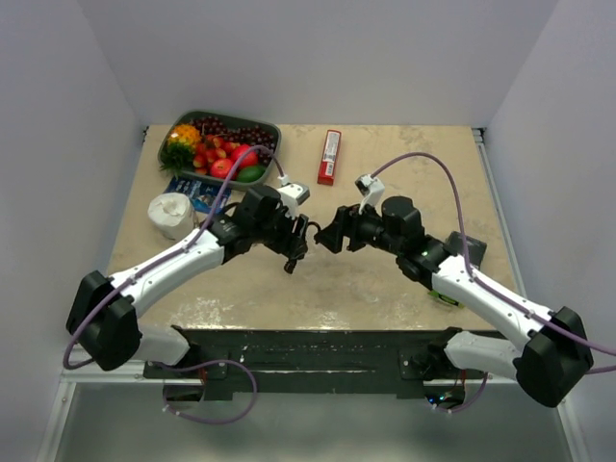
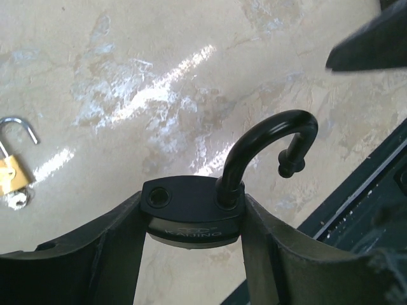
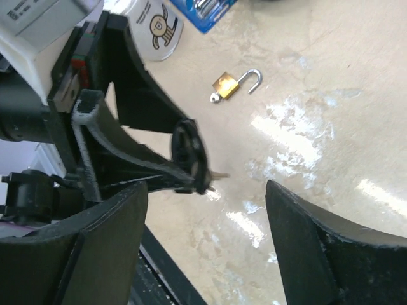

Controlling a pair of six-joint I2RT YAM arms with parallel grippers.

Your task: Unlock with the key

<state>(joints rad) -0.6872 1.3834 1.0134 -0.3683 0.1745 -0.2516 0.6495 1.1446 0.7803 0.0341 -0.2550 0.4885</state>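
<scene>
1. White roll: stood at the far left of the table, with a blue packet just beside it.
2. Green tray: sat at the far left corner and held mixed fruit.
3. Brass padlock: small, lay flat on the table with its shackle swung open. It was to the left of the held lock in the left wrist view and well apart from both grippers.
4. Left gripper: fingers were clamped on either side of the black padlock, which was raised above the table. The shackle stood open, its free end was out of the body, and the empty hole showed on top.
5. Key: only a short silver tip showed in the right wrist view. It jutted from beside the held padlock away from the right gripper. A dark piece hung under the left gripper in the top view, but it could not be told whether that was the rest of the bunch.
6. Red box: narrow, lay flat at the far centre of the table.
7. Right gripper: fingers were spread wide with nothing between them. It faced the left gripper, near it but not touching.
8. Small green item: lay under the right arm and was too hidden to identify.
</scene>
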